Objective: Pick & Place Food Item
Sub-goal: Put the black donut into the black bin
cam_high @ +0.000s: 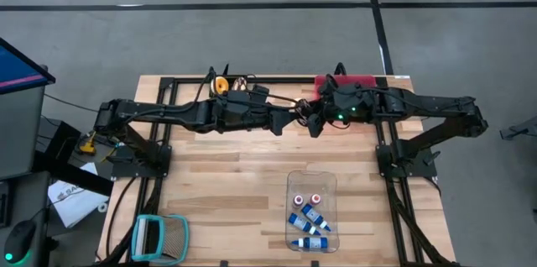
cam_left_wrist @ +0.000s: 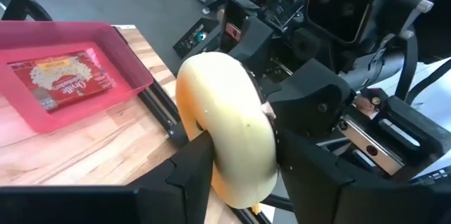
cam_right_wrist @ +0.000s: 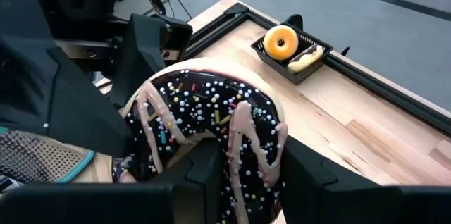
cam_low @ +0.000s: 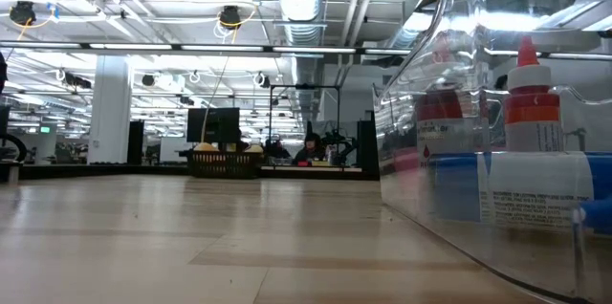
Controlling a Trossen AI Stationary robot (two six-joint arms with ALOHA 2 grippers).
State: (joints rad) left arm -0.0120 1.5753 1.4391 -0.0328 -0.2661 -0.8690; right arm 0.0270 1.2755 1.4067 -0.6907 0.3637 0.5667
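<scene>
Above the far middle of the table [cam_high: 252,183], you are watching both arms meeting at a single donut [cam_right_wrist: 211,136], chocolate-glazed with sprinkles and pale drizzle on one face, plain yellow on the other. The right gripper [cam_right_wrist: 236,164] is pinching the donut across its ring, its jaws standing part-open around the dough. The left gripper [cam_left_wrist: 243,160] is sitting on the same donut from the opposite side, a dark finger pressing against each flank of the yellow underside, jaws likewise held apart by it. From overhead the two grippers are crowding together so closely that the donut itself shows only edge-on between them. Beside the right arm, a red tray [cam_left_wrist: 106,83] is lying at the far edge, holding a flat red packet [cam_left_wrist: 67,79]. At the far edge near the left arm, a small black basket [cam_right_wrist: 292,58] is carrying another yellow donut [cam_right_wrist: 282,41] and a paler pastry [cam_right_wrist: 308,58]. Nearer you, a clear bin [cam_high: 311,211] of small bottles [cam_high: 309,217] is resting right of centre, and a teal basket [cam_high: 159,238] is sitting at the near left corner.
</scene>
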